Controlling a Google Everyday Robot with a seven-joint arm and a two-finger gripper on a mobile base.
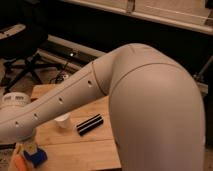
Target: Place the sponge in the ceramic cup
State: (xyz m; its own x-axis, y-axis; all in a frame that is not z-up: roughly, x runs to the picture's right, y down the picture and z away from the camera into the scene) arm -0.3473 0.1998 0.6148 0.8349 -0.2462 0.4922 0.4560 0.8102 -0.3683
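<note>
My view is mostly filled by the robot's thick white arm (150, 100), which reaches from 3 o'clock down to 8 o'clock over a pale wooden table (85, 150). At its low end the gripper (29, 147) hangs at 7 o'clock, well above the small, flat, bright blue sponge (37, 158). The sponge lies on the tabletop just beside a thin orange item (19, 163). The jaws stand released and wide, grasping nothing that I can see, which I judge suits closing around the soft block. The small, plain white ceramic cup (62, 121) stands upright, mouth up, at 1 o'clock from the sponge and apart from it, so it could take a drop from above (its inside is hidden from me). A short black cylinder (90, 125) lies at the cup's 3 o'clock, near enough to mind on any carry across.
</note>
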